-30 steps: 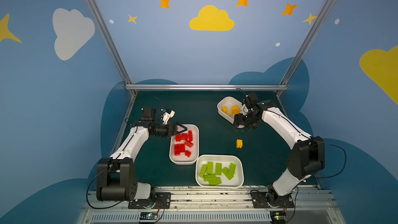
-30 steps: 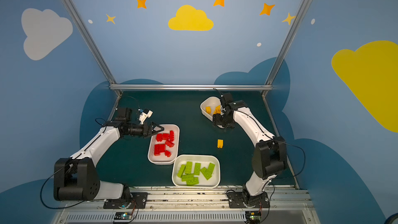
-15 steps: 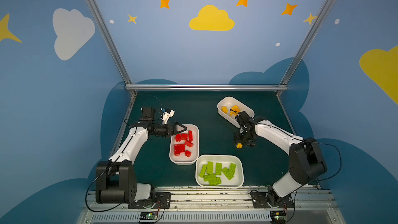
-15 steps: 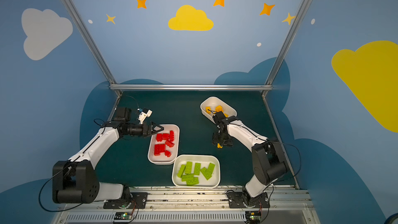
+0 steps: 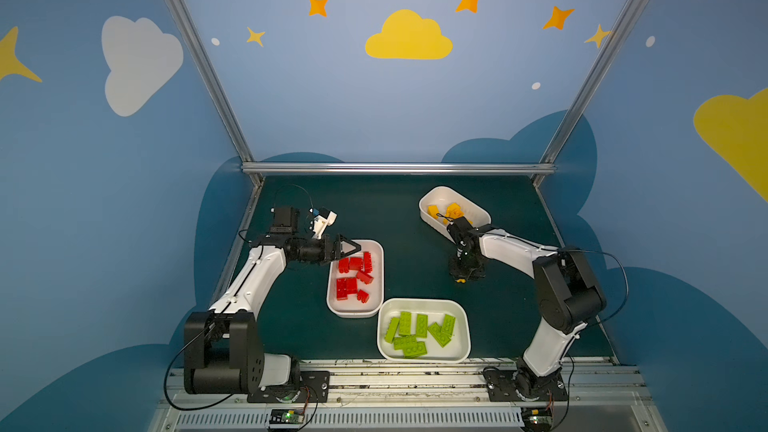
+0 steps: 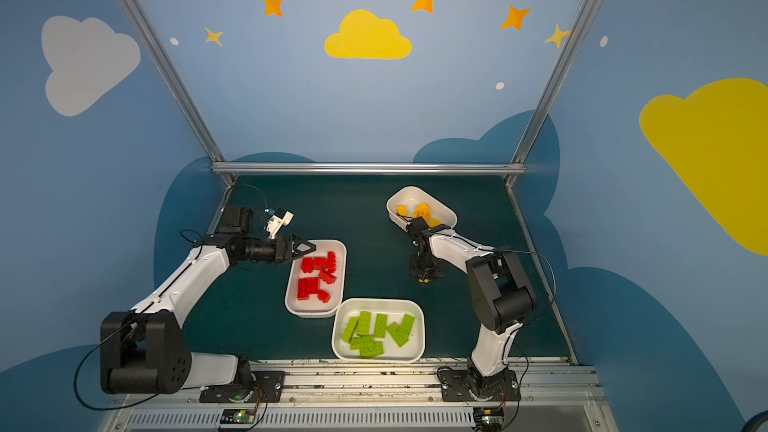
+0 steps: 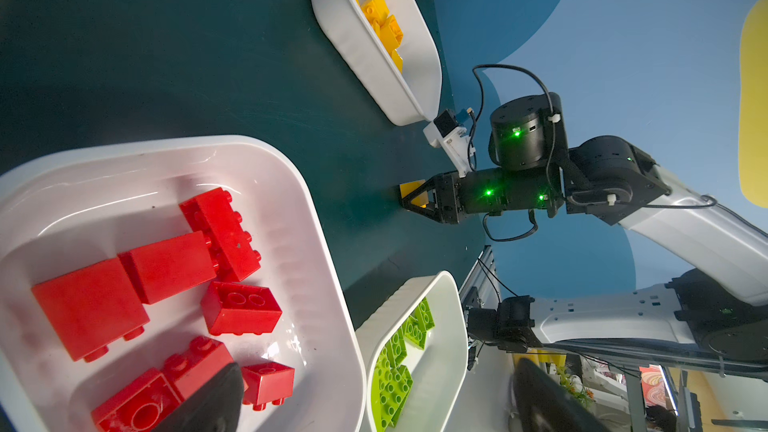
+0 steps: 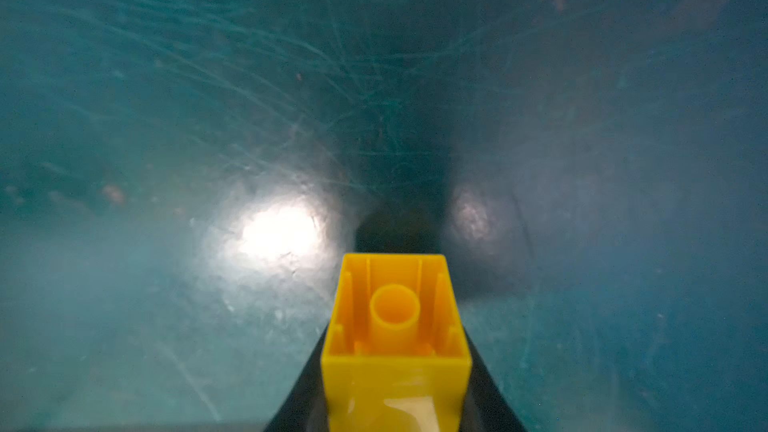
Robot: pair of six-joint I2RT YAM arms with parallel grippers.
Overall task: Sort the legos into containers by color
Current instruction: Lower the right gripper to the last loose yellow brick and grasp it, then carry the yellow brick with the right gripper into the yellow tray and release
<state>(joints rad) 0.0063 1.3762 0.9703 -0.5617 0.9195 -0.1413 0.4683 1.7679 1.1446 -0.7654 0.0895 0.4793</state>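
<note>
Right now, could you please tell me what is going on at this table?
Plastic bricks are being sorted by colour into three white plastic tubs. The right tool is closed on a small yellow-orange plastic brick down at the dark green table, the only brick outside a tub. The left tool hangs open over the tub holding the red bricks. Green bricks lie in the near tub, more yellow-orange bricks in the far tub.

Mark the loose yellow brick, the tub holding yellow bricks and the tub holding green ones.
yellow brick (image 8: 395,311): right wrist view, on its hollow underside.
yellow-brick tub (image 7: 365,56): left wrist view, on its outer side wall.
green-brick tub (image 5: 424,301): a top view, on its far rim.
</note>
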